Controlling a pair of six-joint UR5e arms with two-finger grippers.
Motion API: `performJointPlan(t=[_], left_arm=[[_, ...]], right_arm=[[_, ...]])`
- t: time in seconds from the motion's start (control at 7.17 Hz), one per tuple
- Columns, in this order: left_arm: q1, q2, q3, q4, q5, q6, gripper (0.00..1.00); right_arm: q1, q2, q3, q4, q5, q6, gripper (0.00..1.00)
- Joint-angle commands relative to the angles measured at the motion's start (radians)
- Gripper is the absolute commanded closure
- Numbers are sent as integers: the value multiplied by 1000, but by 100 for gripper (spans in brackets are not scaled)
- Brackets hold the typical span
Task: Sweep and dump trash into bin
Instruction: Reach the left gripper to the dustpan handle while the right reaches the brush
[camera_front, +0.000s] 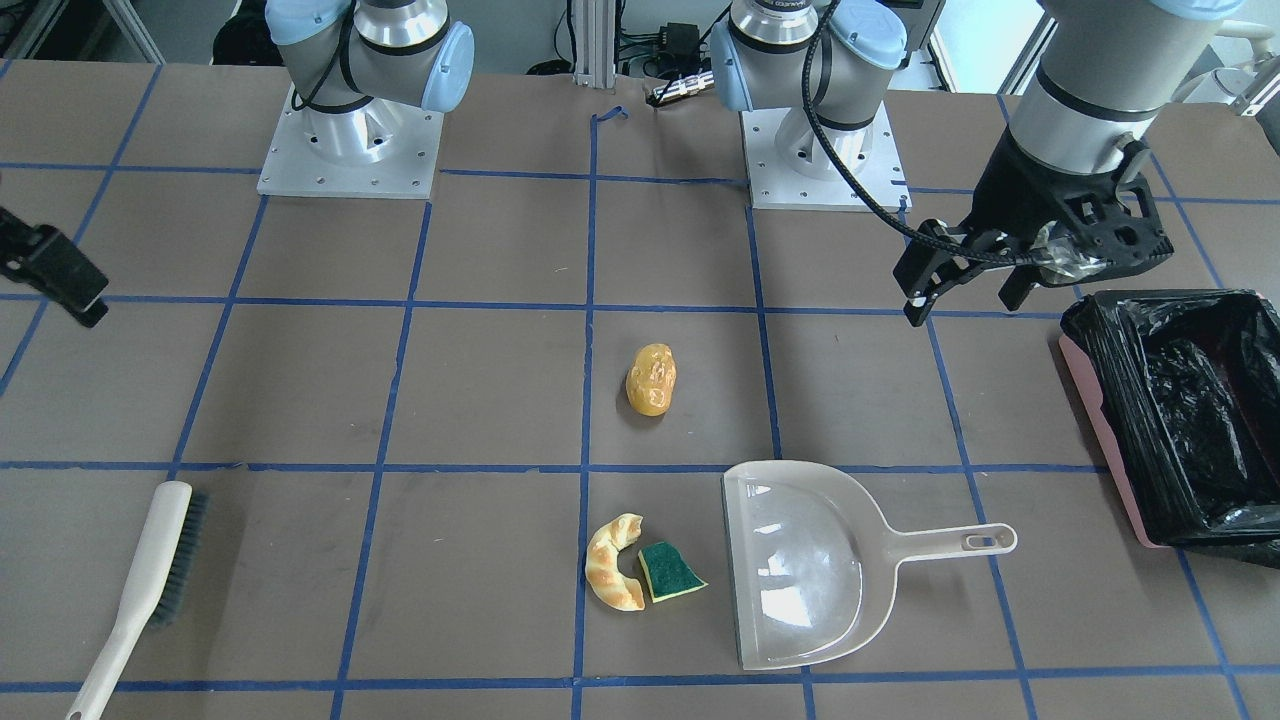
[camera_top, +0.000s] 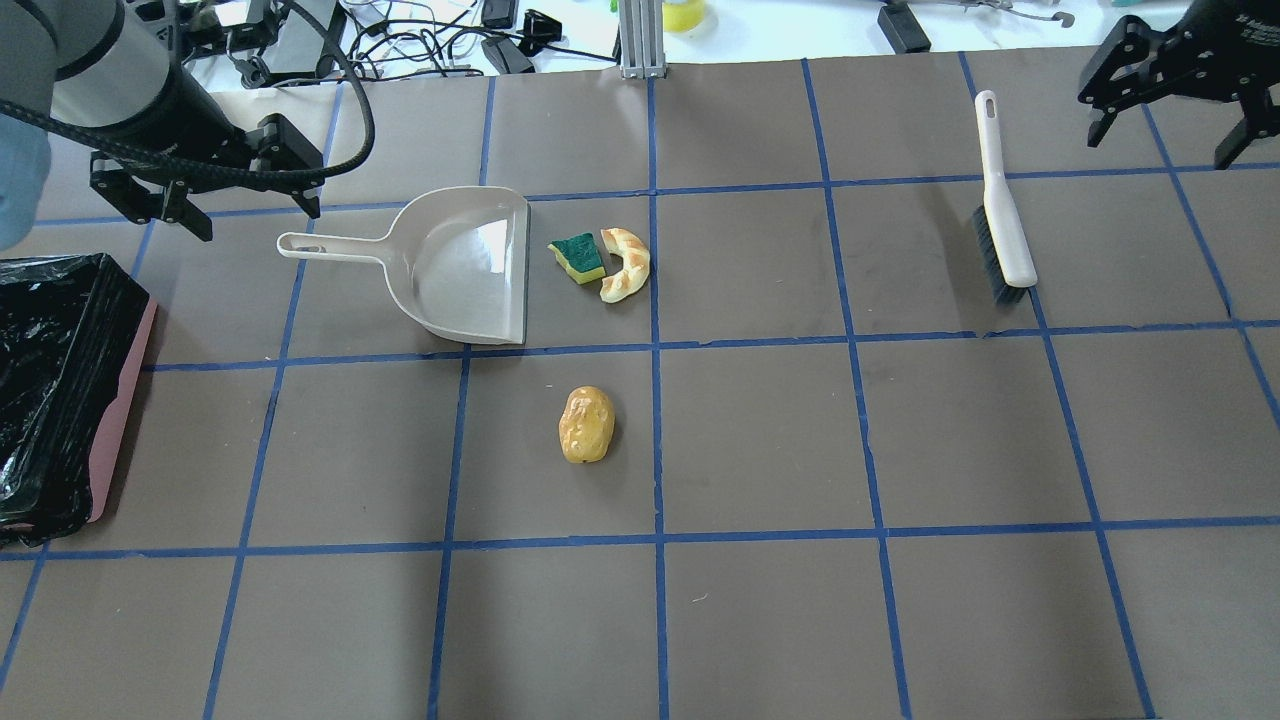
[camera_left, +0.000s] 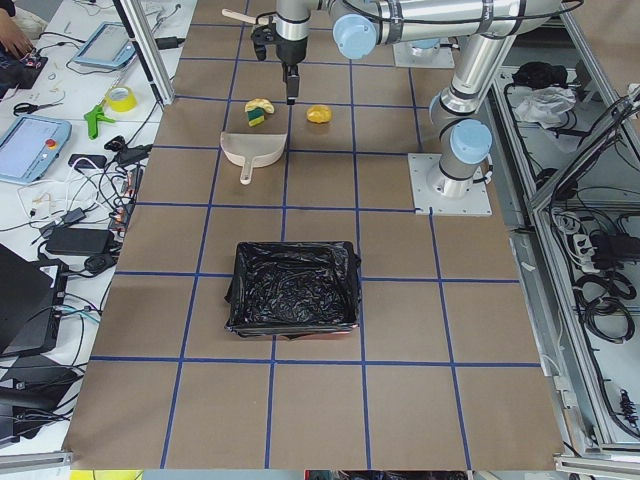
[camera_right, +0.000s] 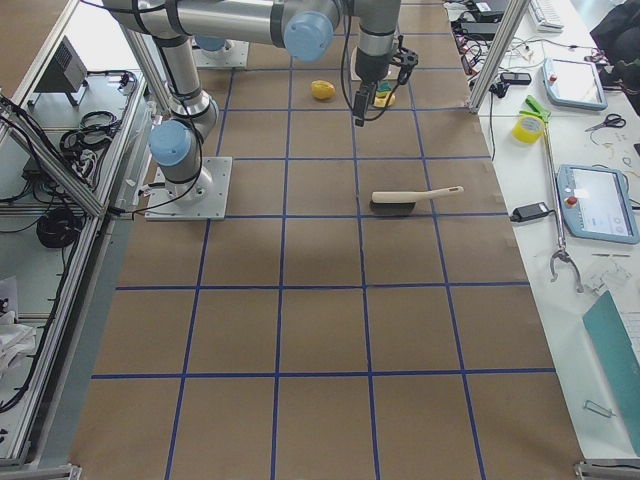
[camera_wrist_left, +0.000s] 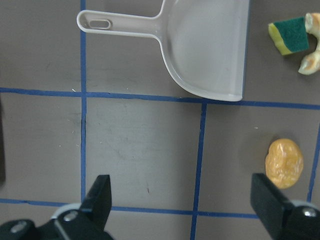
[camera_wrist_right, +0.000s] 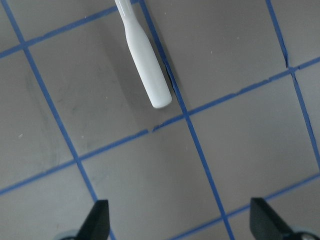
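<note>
**Fig.** Taped-grid table (camera_top: 900, 450); left/right and near/far as in the overhead view.

**Trash, 3 pcs, mid-table:**
- Potato-like piece (camera_top: 586, 424): long axis approx. near–far. It lies alone in the grid square next nearer to the other two.
- Croissant-like piece (camera_top: 626, 265): long axis near–far, both horns pointing left.
- Sponge wedge (camera_top: 579, 257): green face up, yellow layer under. It sits in the croissant's hollow, just beside it; contact can't be told.

**Dustpan** (camera_top: 465, 265): just left of the sponge, mouth opening right toward it, handle pointing left. The pan lies btwn the sponge/croissant pair and the bin.

**Bin** (camera_top: 122, 400): pink w/ black bag liner, at the left edge, long axis near–far, well apart from all 3 pcs.

**Brush** (camera_top: 1003, 200): far right, long axis near–far, handle end far, bristles facing left.

**Left gripper** (camera_wrist_left: 181, 187): hovers above the table by the dustpan handle's tip, on the far side of the bin. Jaws are spread wide, holding nothing.

**Right gripper** (camera_wrist_right: 180, 206): hovers at the far-right corner, right of the brush handle. Jaws are likewise wide apart, holding nothing.
</note>
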Motion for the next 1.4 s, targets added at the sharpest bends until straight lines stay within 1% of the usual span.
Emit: performJointPlan(t=[0.0,0.14,0.28,0.42,0.56,0.7,0.84,0.98,1.12,1.26], left_arm=[[37,-37,-43,113,4,-478,0],[57,-62,-53,117,3,-713,0],[57,-85,-55,138,3,-836,0],[57,-118,-57,164,1,-932,0],[57,-164,-57,218,3,-1025,0],[57,-215,-54,261,3,-1048,0],[57,-275,-54,334,3,-1077,0],[57,-327,-44,371,3,-1101,0],[57,-368,-41,416,3,-1102,0],[57,-404,-38,449,3,-1103,0]], right_arm=[[-8,214,-26,-334,11,-20,0],[-8,340,-72,-442,12,-48,0],[-7,415,-142,-455,21,-48,0],[-7,498,-199,-490,93,-46,0],[-5,550,-212,-507,101,-42,0],[0,569,-208,-491,87,-37,0],[3,588,-201,-491,102,-54,0],[10,583,-191,-483,100,-55,0],[9,582,-182,-503,75,-51,0],[9,579,-177,-503,-7,-33,0]])
